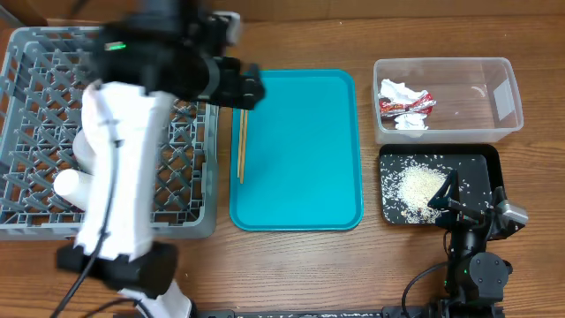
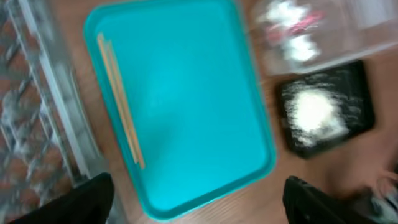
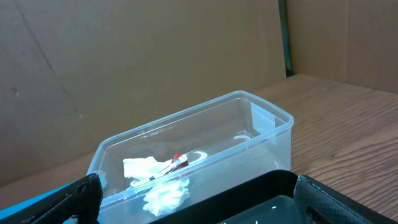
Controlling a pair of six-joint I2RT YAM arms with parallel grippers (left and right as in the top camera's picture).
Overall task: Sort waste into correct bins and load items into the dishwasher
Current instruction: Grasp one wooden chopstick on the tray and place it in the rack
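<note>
1. Nearest us, the right gripper hangs over the near right part of the black tray, fingers spread wide, holding nothing.
2. The overhead and left wrist views show the rice scraps heaped on that tray.
3. Beyond, our right wrist view looks into the clear tub, where tissue and wrapper lie.
4. The left gripper, likewise wide and empty, hovers above the teal tray. The chopsticks lie along its rack-side edge.
5. The dish rack blurs in the left wrist view. Overhead we see its grid, with the left arm across it.
</note>
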